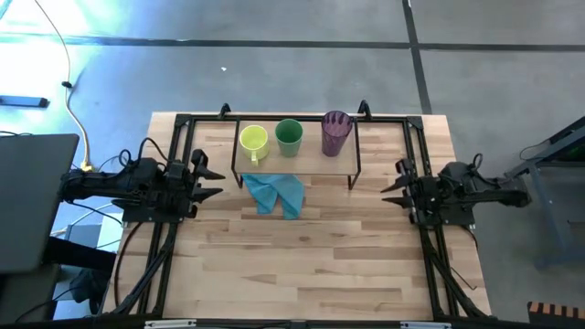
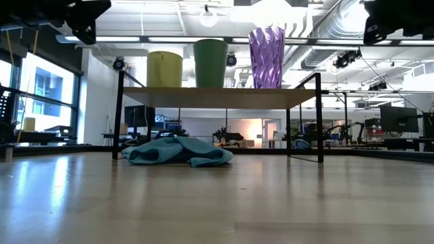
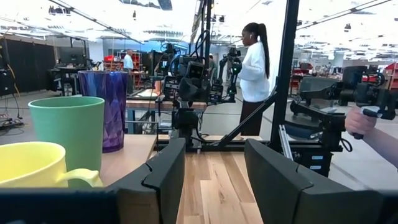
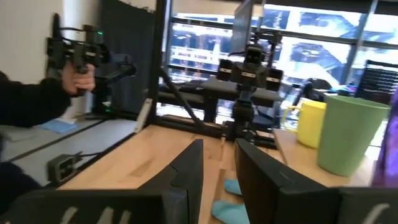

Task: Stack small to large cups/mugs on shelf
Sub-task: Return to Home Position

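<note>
Seeing the yellow mug (image 1: 253, 140), green cup (image 1: 289, 135) and purple tumbler (image 1: 335, 132) standing small-to-large on the shelf (image 1: 311, 157) at upper centre, I judge the placing done, with left pincer (image 1: 216, 180) and right pincer (image 1: 388, 186) released at mid-frame edges and only homing left.

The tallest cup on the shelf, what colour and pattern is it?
The tumbler is translucent purple with twisted facets, clearest in the low view.

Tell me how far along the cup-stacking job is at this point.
Done: yellow mug, green cup and purple tumbler stand in a row, small to large, on the shelf. In hand: nothing; left pincer and right pincer are open, empty, at opposite sides of the table. Left: apparently nothing to place.
</note>
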Motion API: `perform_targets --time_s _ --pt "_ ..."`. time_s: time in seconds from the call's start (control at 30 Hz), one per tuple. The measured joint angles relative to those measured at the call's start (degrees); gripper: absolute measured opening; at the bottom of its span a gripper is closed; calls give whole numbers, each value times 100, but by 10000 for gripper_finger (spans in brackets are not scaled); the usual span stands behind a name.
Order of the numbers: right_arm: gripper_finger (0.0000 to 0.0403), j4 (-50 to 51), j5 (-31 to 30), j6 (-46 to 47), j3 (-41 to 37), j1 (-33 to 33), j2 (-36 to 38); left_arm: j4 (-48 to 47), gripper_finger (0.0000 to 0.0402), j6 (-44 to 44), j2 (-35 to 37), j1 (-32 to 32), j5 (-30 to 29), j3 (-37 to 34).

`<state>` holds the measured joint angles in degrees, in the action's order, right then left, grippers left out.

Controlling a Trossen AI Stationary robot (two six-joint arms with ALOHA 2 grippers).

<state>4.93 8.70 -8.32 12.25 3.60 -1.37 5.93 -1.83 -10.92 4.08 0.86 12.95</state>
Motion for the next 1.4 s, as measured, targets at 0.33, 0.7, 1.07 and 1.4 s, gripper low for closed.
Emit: perform_targets --time_s 0.33,0.7,1.07,1.4 --pt "83 512 376 -247 0 -136 -9 -189 156 153 0 0 232 0" --pt "83 380 -591 -485 0 -137 -9 -282 156 446 -2 0 -2 0" --pt "83 -1895 -1018 -665 -1167 -141 -3 454 156 338 -2 0 -47 -539" --pt "83 -2274 492 -334 -955 -472 -2 741 156 401 -2 2 -154 -544"
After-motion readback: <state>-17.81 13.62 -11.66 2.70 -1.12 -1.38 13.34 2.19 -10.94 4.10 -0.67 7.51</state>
